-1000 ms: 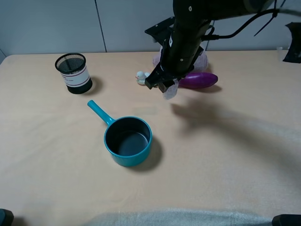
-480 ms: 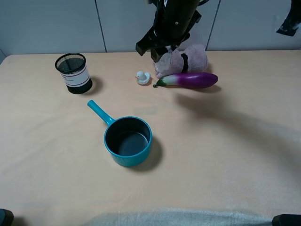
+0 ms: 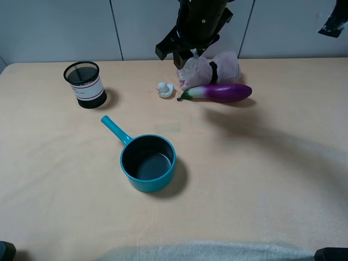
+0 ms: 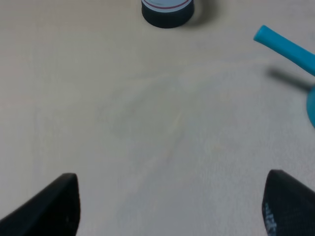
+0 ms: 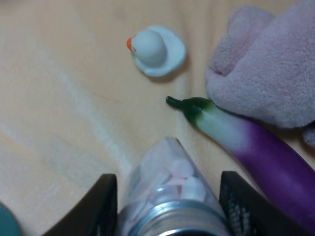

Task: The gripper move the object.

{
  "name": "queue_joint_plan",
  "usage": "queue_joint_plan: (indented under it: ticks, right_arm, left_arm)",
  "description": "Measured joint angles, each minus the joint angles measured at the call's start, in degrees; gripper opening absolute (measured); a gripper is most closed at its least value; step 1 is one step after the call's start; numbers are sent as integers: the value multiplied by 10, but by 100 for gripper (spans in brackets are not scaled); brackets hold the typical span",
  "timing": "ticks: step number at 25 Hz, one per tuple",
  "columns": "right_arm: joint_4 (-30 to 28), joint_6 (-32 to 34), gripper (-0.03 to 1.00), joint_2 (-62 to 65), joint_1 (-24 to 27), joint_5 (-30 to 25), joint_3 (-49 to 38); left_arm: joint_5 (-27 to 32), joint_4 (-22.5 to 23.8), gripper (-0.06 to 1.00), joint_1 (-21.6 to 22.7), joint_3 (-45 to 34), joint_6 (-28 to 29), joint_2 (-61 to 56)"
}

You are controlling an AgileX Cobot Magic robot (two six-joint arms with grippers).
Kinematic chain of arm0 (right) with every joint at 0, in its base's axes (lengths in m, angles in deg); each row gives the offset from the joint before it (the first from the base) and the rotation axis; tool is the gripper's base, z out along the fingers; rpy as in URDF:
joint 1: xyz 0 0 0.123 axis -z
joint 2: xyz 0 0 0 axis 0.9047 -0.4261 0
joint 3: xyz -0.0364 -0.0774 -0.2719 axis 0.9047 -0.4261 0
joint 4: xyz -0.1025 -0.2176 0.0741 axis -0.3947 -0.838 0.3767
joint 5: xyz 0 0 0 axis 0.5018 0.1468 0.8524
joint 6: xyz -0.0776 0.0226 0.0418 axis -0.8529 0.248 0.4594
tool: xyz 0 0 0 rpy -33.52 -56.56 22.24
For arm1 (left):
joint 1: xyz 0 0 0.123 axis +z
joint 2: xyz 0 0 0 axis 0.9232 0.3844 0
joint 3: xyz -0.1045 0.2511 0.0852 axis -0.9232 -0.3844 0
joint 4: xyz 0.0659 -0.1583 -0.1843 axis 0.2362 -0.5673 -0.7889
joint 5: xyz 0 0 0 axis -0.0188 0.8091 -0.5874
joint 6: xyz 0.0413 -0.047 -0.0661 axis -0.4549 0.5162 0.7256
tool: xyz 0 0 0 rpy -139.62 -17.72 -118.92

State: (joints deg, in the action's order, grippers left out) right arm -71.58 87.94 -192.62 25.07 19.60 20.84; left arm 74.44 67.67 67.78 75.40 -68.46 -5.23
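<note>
Against a second ago, when it hung low over the table (image 3: 261, 179) just in front of the eggplant (image 3: 220, 92), the right gripper (image 3: 181, 50) now stands much higher and farther back, above the pink cloth (image 3: 212, 68) and the duck (image 3: 165, 88); over the last half second it has barely shifted. The teal pot (image 3: 148, 162) and mesh cup (image 3: 84, 84) lie as before. The gripper clasps the shaker (image 5: 172, 196) between its fingers (image 5: 106, 206), clear of the table. The shaker's long axis runs along the gripper's reach, silver cap toward the wrist, glass end pointing down at the table between duck and eggplant stem. The left gripper (image 4: 172, 201) is spread wide, holding nothing.
</note>
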Motion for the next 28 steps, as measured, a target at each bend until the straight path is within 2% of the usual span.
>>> queue_joint_plan:
  ticks: [10,28]
  right_arm:
    - [2,0,34,0,-65,0,0]
    - [60,3,34,0,-266,1,0]
  left_arm:
    - [0,0,75,0,0,0,0]
    - [0,0,75,0,0,0,0]
